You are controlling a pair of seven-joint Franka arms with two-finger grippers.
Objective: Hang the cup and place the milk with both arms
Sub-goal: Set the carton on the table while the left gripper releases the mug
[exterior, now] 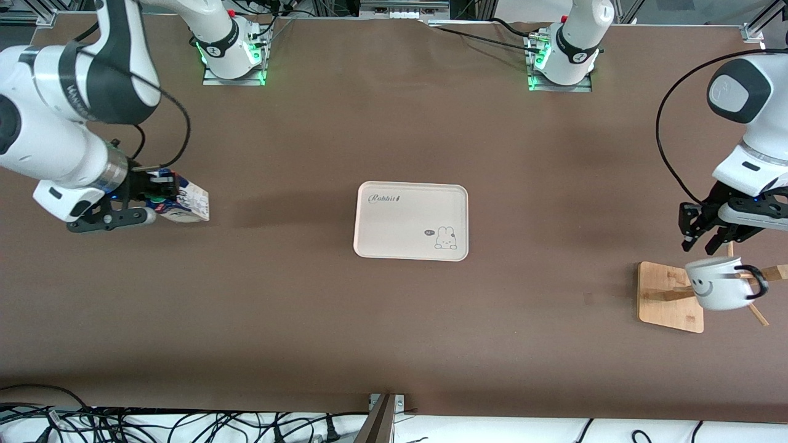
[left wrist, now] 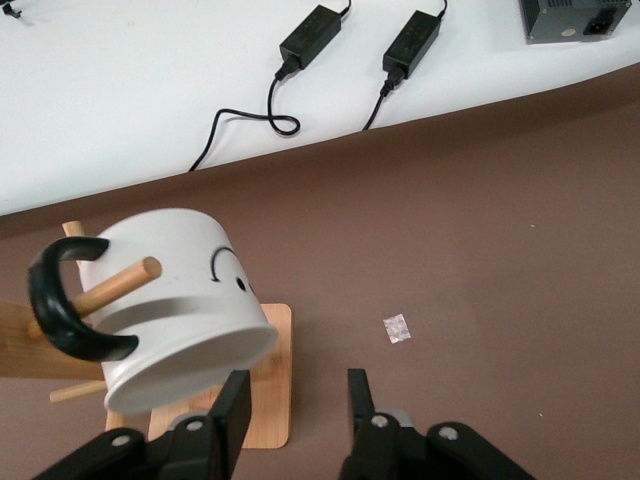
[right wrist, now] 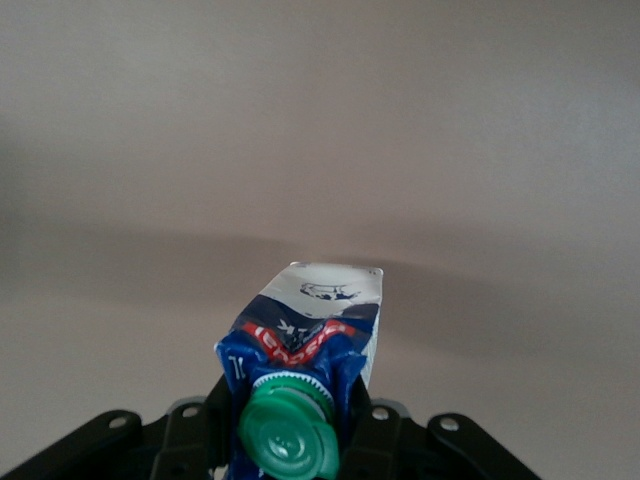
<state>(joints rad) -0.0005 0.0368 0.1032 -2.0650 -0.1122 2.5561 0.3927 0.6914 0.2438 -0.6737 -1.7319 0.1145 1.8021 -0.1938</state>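
The cup (exterior: 717,286), a white mug with a black handle and a smiley face, hangs by its handle on a peg of a wooden rack (exterior: 662,295) at the left arm's end of the table. My left gripper (exterior: 702,243) is open and empty just above the cup, apart from it. In the left wrist view the cup (left wrist: 180,300) is beside the open left gripper (left wrist: 297,400). My right gripper (exterior: 157,197) is shut on the blue top of the milk (exterior: 188,203), which is tilted high over the table at the right arm's end. The right wrist view shows the milk (right wrist: 310,340) and its green cap (right wrist: 290,435) in that gripper (right wrist: 295,410).
A white tray (exterior: 411,220) with a rabbit drawing lies in the middle of the table. A small scrap (left wrist: 397,328) lies on the table near the rack's base (left wrist: 275,400). Cables and power adapters (left wrist: 310,35) lie off the table's edge nearest the front camera.
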